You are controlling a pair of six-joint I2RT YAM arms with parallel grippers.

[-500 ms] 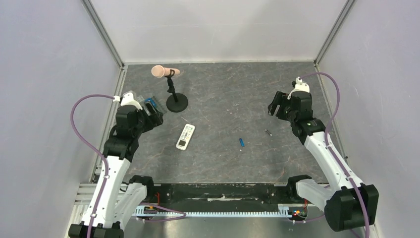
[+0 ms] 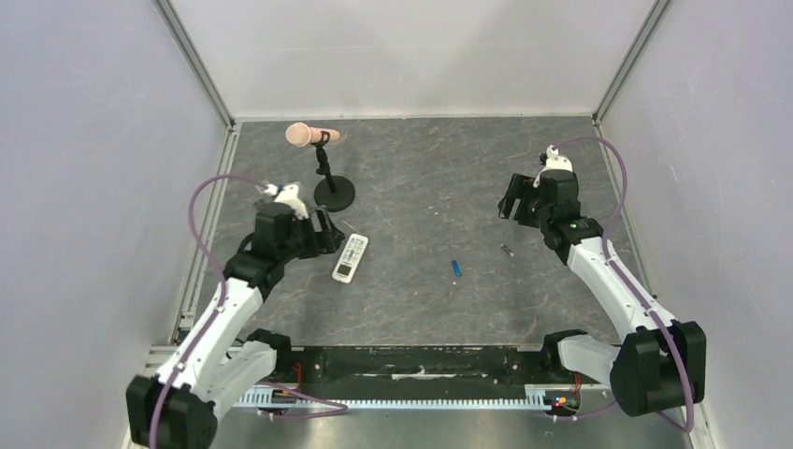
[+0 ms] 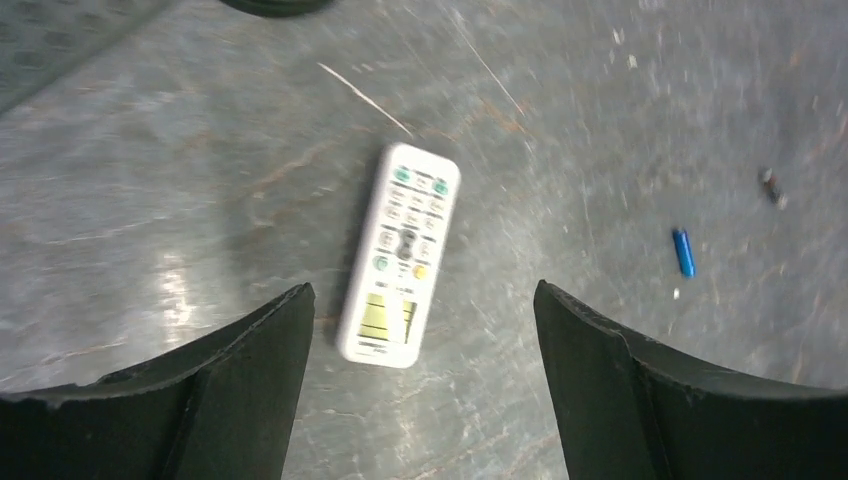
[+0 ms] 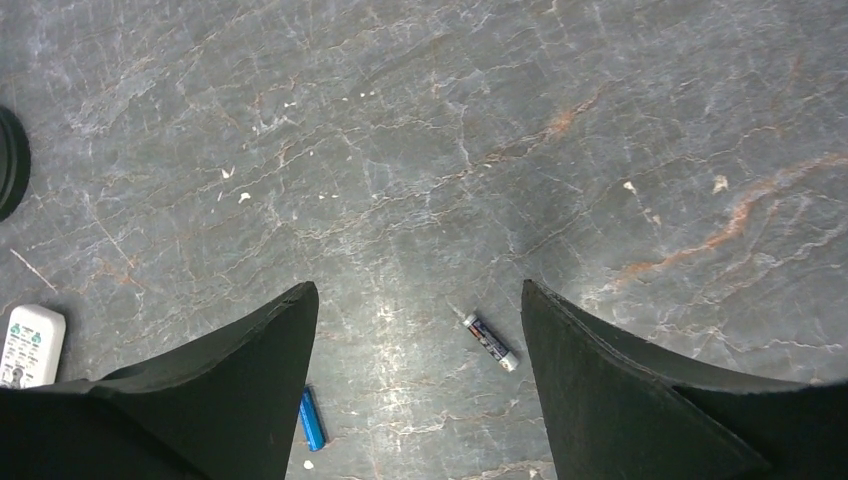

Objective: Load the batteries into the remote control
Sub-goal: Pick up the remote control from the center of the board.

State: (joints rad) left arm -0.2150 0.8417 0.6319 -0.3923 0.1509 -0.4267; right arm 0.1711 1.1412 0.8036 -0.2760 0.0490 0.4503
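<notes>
The remote control (image 3: 401,254) lies button-side up on the desk (image 2: 421,187), framed between the left gripper (image 3: 420,330)'s open, empty fingers. Right gripper (image 4: 415,330), fingers likewise spread, hovers over the grey battery (image 4: 490,342); blue battery (image 4: 312,419) nearby.

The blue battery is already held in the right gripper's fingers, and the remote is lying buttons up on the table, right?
Not quite. The blue battery is lying loose on the table, not held. The right wrist view shows the right gripper open and empty above it, with the dark grey battery on the table too. The remote does lie buttons up.
</notes>
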